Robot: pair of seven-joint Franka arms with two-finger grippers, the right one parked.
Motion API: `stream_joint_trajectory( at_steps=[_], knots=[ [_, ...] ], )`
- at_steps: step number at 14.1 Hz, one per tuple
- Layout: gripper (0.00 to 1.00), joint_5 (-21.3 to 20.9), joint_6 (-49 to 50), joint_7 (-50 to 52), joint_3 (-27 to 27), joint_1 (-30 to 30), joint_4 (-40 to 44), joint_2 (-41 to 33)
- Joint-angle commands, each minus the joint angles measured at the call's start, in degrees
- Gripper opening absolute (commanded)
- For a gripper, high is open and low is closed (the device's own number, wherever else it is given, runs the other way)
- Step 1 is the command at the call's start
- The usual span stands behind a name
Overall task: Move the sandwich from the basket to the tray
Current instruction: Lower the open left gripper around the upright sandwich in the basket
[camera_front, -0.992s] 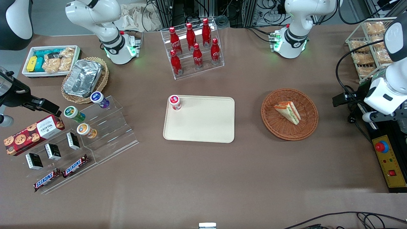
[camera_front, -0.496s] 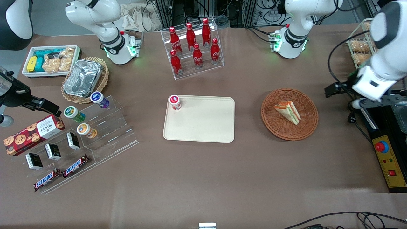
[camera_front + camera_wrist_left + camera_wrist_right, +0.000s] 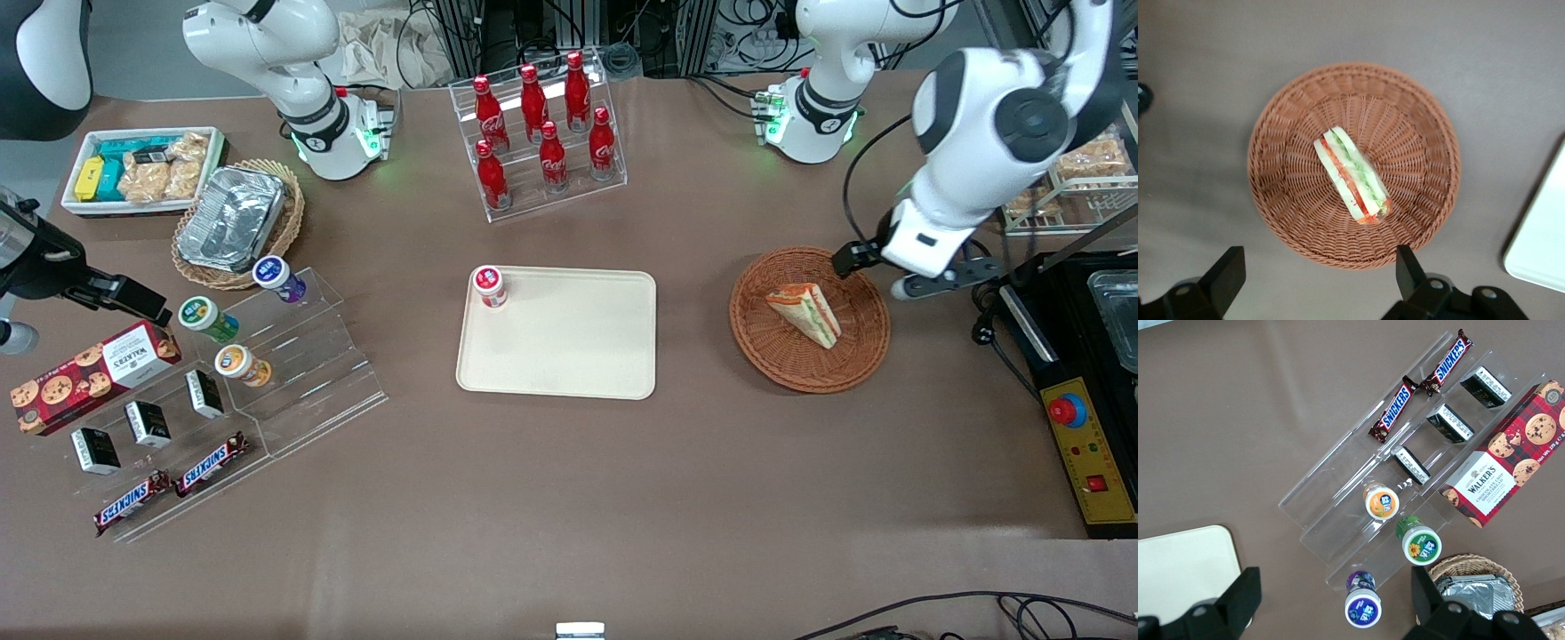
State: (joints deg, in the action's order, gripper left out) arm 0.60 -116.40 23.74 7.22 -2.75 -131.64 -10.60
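The sandwich [image 3: 805, 313], a pale wedge with red and green layers, lies in the middle of the round reddish-brown basket [image 3: 757, 354]. The left wrist view shows the sandwich [image 3: 1351, 177] lying on the weave of the basket [image 3: 1275, 130]. My gripper [image 3: 876, 276] hangs above the basket's rim at the working arm's end, a little farther from the front camera than the sandwich. The gripper [image 3: 1318, 280] is open, its fingers [image 3: 1228, 273] spread wide with nothing between them. The cream tray [image 3: 569, 351] lies flat beside the basket, toward the parked arm; an edge of the tray [image 3: 1538, 247] also shows at the wrist.
A small red-lidded cup [image 3: 489, 286] stands on one tray corner. A rack of red bottles [image 3: 538, 133] stands farther from the front camera than the tray. A wire rack of bagged pastries [image 3: 1080, 164] and a black control box [image 3: 1089, 444] sit at the working arm's end.
The working arm has swung in from the table's end toward the basket, bringing the gripper over the basket's rim. The sandwich and tray have not moved.
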Motion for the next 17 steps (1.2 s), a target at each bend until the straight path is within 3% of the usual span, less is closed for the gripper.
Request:
stream_joint_trajectory(
  at_steps=[1,6,12,17],
  knots=[
    [1.0,0.4,-5.6,1.9,-0.4,0.0,-5.9,-0.7],
    [1.0,-0.2,-13.3,19.3,0.1,-0.2,-7.1,5.8],
    [1.0,0.3,-17.2,28.1,1.5,-0.3,-6.5,9.9],
    [1.0,-0.2,-18.7,28.8,1.8,-0.3,-7.3,11.8]
  ],
)
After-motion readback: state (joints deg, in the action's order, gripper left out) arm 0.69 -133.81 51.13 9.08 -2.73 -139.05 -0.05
